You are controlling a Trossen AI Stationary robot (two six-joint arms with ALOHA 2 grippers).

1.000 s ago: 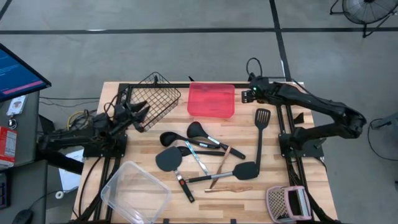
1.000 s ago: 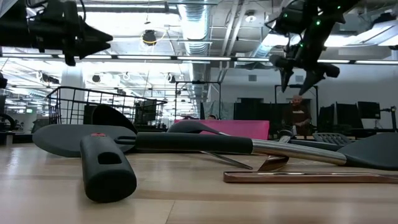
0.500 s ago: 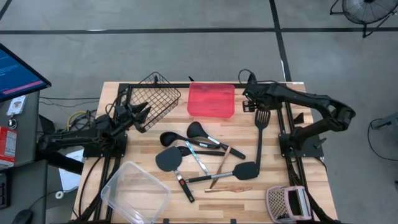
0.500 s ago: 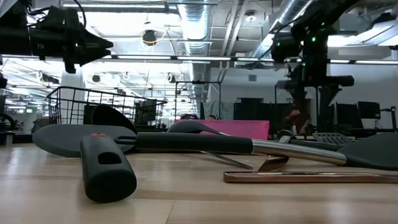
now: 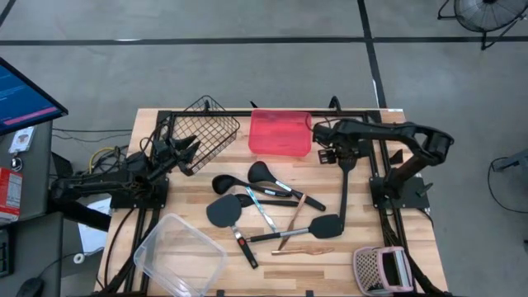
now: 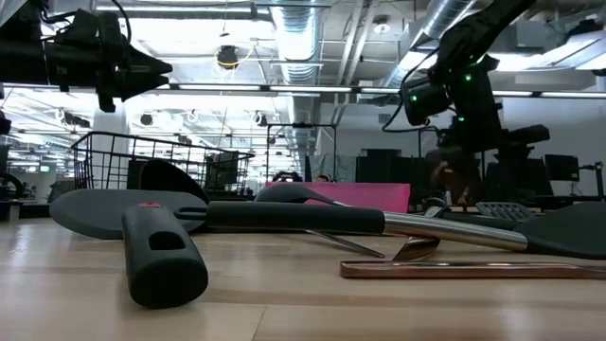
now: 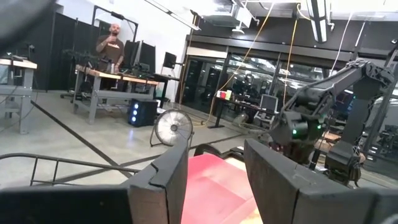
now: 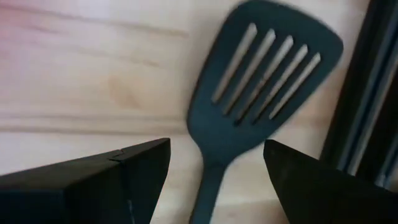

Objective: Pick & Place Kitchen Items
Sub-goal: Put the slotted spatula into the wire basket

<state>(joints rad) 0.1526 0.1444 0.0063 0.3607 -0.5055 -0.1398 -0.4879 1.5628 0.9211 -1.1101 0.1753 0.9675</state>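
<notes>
Right gripper (image 5: 328,152) jaws apart, empty, above slotted turner (image 8: 261,106) near table's (image 5: 412,247) right edge; it should drop lower, straddle the handle squarely, then close

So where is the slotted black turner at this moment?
In the high view, the slotted turner lies on the table's right side, beside the red tray, its head under the open right gripper.

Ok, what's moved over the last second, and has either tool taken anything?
The right tool came down and toward the near side over the slotted turner, beside the red tray. It stands open, holding nothing. The left tool stayed by the wire basket, also empty. No utensil shifted.
</notes>
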